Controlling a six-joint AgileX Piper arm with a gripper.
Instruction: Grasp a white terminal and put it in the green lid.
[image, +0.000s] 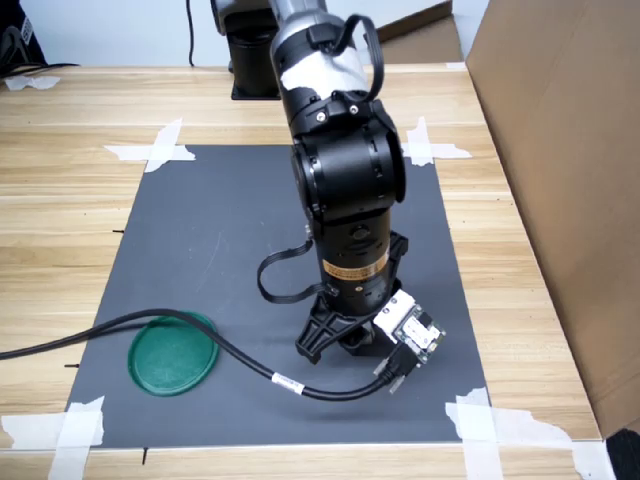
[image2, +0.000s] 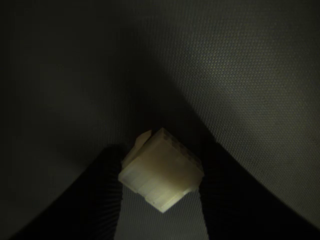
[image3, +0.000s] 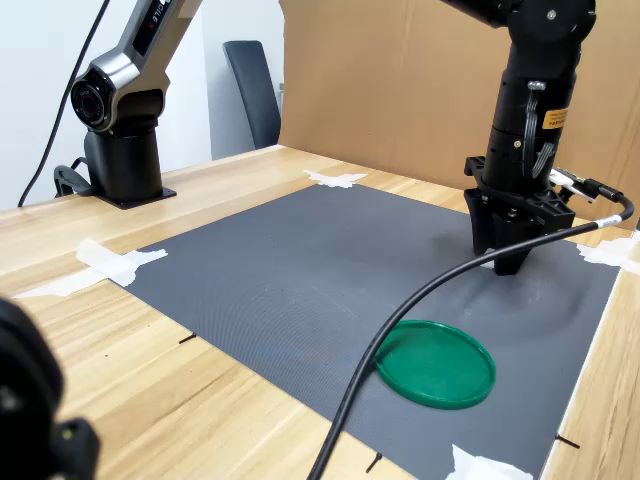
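Observation:
The white terminal (image2: 161, 175), a small cream-white notched block, sits tilted between the two dark fingers in the wrist view, just above the grey mat (image2: 225, 75). My gripper (image2: 161, 159) is shut on it, with both fingers (image2: 102, 200) touching its sides. In both exterior views the gripper (image: 335, 345) (image3: 500, 262) points straight down at the mat, and the terminal is hidden behind it. The green lid (image: 173, 353) (image3: 436, 362) lies flat on the mat, to the left of the gripper in the first exterior view. Nothing is in the lid.
A black cable (image: 250, 365) runs from the wrist across the mat past the lid's edge. White tape strips (image: 485, 420) hold the mat corners to the wooden table (image: 60, 200). A cardboard wall (image: 570, 150) stands on the first exterior view's right. The arm base (image3: 125, 150) is at the table's far side.

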